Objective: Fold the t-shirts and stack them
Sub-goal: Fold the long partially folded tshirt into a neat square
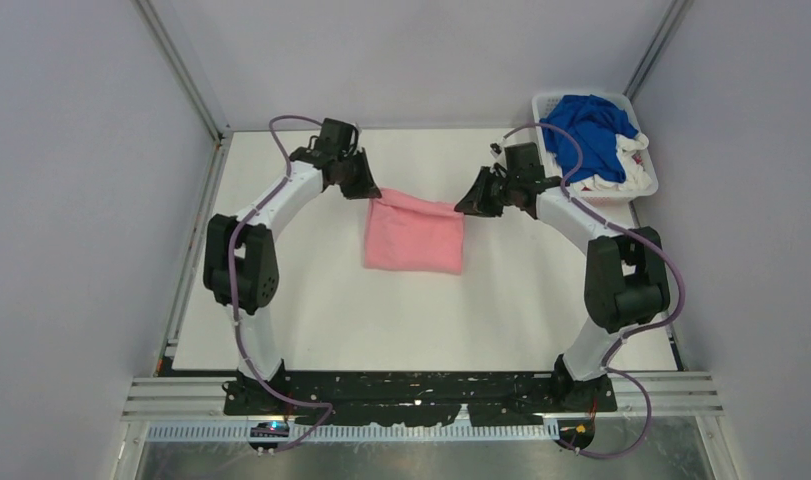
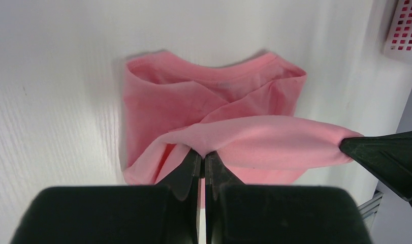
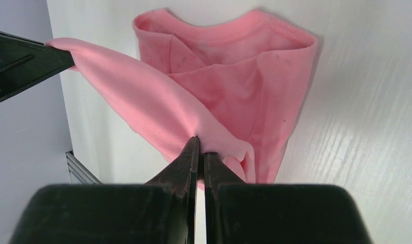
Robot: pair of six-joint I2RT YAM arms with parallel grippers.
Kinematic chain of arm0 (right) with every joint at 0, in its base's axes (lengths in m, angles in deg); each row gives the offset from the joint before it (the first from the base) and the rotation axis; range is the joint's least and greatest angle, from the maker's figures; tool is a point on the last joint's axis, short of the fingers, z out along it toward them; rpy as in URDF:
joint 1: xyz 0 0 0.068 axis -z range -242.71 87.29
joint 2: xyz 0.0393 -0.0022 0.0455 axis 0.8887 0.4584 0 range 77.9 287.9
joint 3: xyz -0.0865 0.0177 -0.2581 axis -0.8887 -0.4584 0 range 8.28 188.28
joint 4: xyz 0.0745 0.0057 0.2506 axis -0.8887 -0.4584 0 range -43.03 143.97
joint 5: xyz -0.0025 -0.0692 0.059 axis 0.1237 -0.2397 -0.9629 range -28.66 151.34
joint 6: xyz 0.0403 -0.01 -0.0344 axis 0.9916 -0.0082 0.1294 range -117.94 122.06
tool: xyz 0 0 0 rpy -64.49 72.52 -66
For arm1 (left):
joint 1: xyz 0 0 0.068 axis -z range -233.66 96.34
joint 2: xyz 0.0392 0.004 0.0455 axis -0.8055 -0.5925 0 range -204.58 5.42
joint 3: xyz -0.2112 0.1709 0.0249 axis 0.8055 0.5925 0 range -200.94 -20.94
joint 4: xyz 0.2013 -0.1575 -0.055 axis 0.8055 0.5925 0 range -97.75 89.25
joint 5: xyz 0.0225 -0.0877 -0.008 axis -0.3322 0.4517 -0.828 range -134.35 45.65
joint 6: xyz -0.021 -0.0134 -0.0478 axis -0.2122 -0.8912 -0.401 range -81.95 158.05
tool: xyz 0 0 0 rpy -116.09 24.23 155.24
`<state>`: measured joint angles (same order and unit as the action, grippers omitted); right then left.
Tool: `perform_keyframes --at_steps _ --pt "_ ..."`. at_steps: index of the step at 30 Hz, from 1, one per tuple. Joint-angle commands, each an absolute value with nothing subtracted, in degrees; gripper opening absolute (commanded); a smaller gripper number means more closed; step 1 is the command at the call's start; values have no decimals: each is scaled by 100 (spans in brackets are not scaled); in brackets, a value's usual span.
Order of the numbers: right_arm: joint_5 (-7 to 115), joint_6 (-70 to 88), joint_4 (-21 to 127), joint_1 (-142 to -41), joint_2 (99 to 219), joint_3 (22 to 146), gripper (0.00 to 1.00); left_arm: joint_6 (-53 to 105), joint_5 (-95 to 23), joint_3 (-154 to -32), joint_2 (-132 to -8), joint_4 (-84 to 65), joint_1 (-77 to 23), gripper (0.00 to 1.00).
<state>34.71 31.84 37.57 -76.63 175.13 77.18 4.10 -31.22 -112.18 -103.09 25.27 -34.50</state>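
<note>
The light pink t-shirt (image 1: 413, 236) lies folded at the middle of the white table (image 1: 311, 320), its far edge lifted and stretched taut between both grippers. My left gripper (image 1: 372, 193) is shut on the far left corner; the left wrist view shows the pink t-shirt (image 2: 254, 142) pinched at my left gripper (image 2: 203, 154). My right gripper (image 1: 463, 208) is shut on the far right corner; the right wrist view shows the pink t-shirt (image 3: 234, 86) pinched at my right gripper (image 3: 198, 145). The royal blue t-shirt (image 1: 588, 130) lies on white t-shirts (image 1: 631, 172).
A white slatted plastic basket (image 1: 549, 100) at the far right corner of the table holds the blue and white shirts; its corner shows in the left wrist view (image 2: 404, 30). Metal frame posts and grey walls enclose the table.
</note>
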Motion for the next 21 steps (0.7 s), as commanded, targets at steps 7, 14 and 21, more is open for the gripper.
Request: perform_keyframes --at_steps 7,14,21 --pt "3573 3196 4101 -7481 18388 8458 5 474 -2928 -12368 -11298 2882 -3556 0" --pt "3637 3186 4029 -7374 18818 8971 68 411 -2896 -12975 -11619 3101 -3625 65" --pt "3799 3165 4157 -7379 18162 8505 96 332 -2605 -12343 -10984 2538 -3617 100"
